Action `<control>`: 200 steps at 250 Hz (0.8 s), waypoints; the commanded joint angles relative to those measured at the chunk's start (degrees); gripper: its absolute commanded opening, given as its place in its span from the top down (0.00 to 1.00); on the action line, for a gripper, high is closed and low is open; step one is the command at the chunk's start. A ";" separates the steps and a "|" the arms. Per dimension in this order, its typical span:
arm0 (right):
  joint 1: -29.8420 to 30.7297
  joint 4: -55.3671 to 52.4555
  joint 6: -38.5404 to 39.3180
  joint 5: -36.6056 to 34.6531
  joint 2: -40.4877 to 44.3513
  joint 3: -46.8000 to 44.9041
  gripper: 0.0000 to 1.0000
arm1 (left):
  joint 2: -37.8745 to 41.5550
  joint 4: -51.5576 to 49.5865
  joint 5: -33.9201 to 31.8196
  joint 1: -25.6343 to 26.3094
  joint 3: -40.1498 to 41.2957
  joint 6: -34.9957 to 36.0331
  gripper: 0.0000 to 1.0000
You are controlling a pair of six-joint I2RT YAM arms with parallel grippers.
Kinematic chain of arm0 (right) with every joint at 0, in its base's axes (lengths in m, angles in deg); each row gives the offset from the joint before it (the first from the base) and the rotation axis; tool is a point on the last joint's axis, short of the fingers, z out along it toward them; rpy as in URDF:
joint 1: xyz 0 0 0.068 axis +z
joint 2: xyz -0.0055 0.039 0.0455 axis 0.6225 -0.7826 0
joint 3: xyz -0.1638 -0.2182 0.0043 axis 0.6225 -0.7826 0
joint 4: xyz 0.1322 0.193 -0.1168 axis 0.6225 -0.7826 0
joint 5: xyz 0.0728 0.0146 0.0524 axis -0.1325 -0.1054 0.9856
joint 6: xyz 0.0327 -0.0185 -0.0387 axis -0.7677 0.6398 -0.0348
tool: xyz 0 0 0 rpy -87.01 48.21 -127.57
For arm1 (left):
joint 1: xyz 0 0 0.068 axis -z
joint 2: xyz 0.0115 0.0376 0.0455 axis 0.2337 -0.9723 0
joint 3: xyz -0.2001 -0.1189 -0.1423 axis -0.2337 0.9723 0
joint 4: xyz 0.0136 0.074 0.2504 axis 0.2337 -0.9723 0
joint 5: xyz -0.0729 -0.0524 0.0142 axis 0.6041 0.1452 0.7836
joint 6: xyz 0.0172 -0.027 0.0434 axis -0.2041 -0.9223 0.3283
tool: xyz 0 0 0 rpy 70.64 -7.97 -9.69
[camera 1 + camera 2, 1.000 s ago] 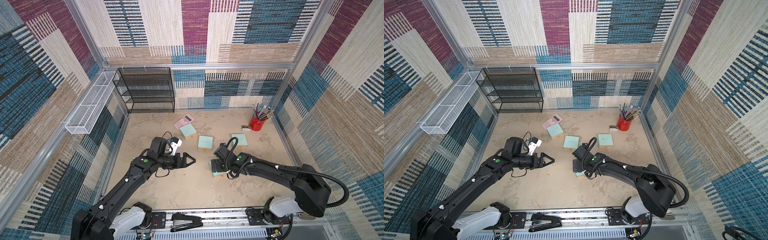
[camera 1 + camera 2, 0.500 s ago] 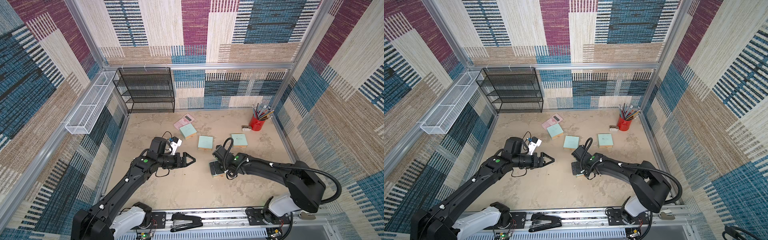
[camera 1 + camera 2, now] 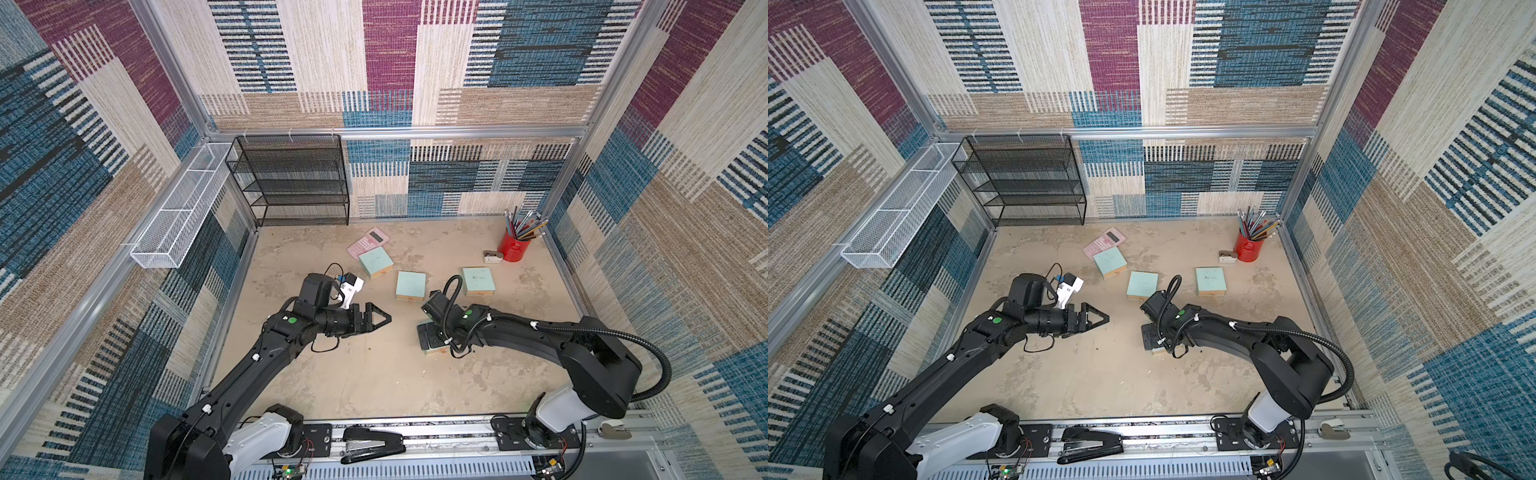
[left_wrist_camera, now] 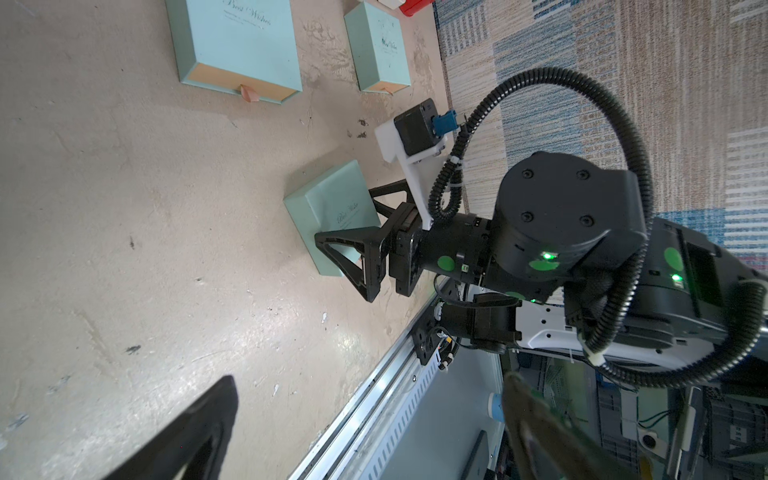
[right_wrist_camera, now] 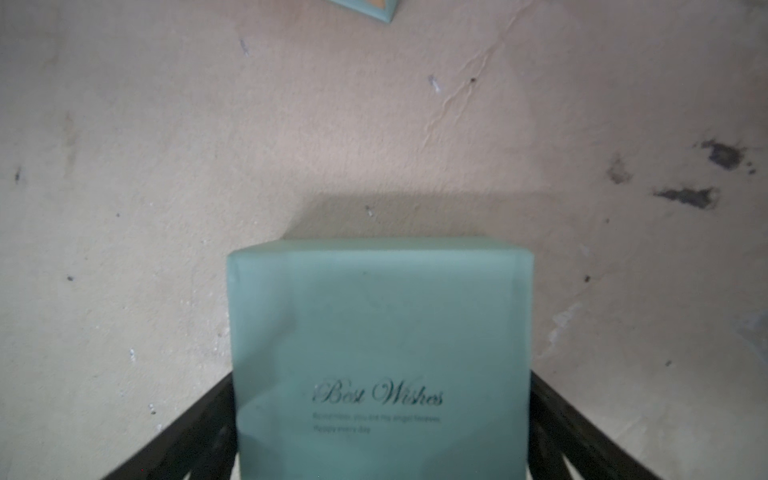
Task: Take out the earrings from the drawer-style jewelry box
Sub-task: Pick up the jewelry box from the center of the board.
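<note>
In a top view the left fingers hang spread and empty over the tabletop, with no earrings in sight, so they're presumably inside a drawer. Left wrist: the right fingers are spread astride the mint jewelry box, so a squeeze could jam the drawer or skid the box. Right wrist: the box fills the gap and I can't tell if they're touching, so an off-centre close might twist it.

Walls: woven patchwork panels on three sides, in blue, maroon, beige and cream stripes. Aluminium frame runs along the corners and at mid-height. Floor: beige, mottled, with dark stains. Black mesh shelf stands in the back-left corner. White wire basket hangs on the left wall. Light is soft and even.
</note>
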 commanded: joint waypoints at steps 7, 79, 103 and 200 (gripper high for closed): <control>0.01 0.44 0.08 -1.06 -0.20 0.19 0.01 | -0.29 1.99 1.80 -0.32 0.29 -0.10 0.01; -0.34 0.54 3.12 -1.50 2.07 -0.31 0.06 | -0.38 2.12 2.38 -0.92 0.30 -0.16 0.01; -1.42 0.87 4.67 -0.89 3.26 -0.88 0.08 | -0.39 2.51 2.60 -1.00 0.29 -0.35 0.00; -16.37 0.55 6.25 -0.55 15.01 -4.13 0.11 | -1.59 4.55 4.42 -1.02 1.01 -1.88 0.00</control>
